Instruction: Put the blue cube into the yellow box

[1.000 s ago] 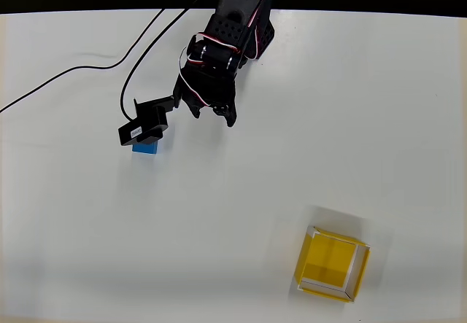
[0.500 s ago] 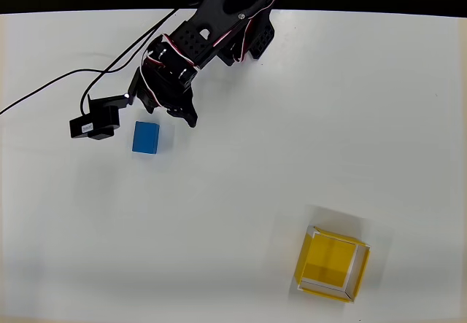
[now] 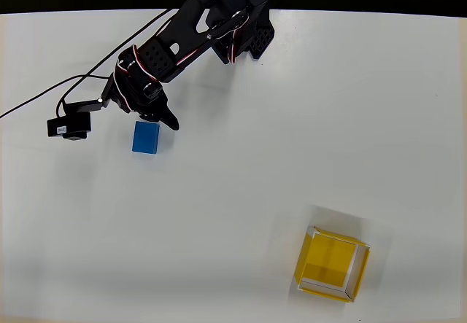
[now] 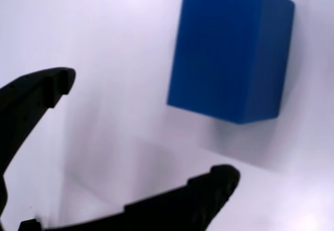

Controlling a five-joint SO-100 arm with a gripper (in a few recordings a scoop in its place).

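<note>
The overhead view looks straight down from high above a white table (image 3: 292, 119), taking in the whole arm (image 3: 190, 39) reaching from the top edge, the blue cube (image 3: 146, 138) at left, and the yellow box (image 3: 332, 263) at lower right. The wrist view rides on the arm and looks out past its gripper (image 4: 151, 126), very close to the tabletop. Both views share the blue cube (image 4: 229, 51) and the white surface around it.

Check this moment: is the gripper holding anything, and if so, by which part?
Nothing is held. In the wrist view the gripper is open with bare table between its fingers, and the blue cube sits apart from them, untouched on the table.
</note>
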